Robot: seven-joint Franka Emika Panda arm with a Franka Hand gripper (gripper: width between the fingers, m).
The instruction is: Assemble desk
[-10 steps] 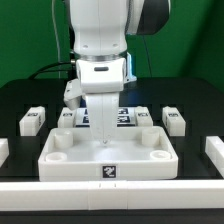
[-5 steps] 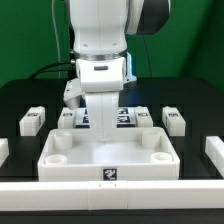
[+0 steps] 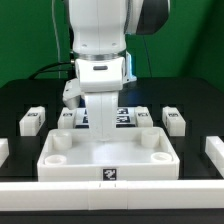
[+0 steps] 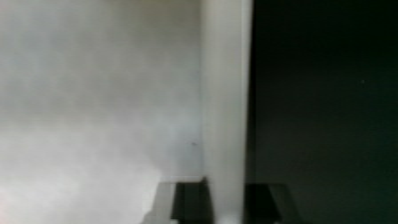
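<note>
Bearing the desk (image 3: 125, 152), black table (image 3: 15, 100), green backdrop (image 3: 25, 40)

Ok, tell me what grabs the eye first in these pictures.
The big white robot arm fills the middle of the exterior view, reaching straight down to the far rim of the white desk top slab. Square white legs lie loose on the black table on both sides of it. In the wrist view the gripper is shut on a thin white edge, apparently that rim.
</note>
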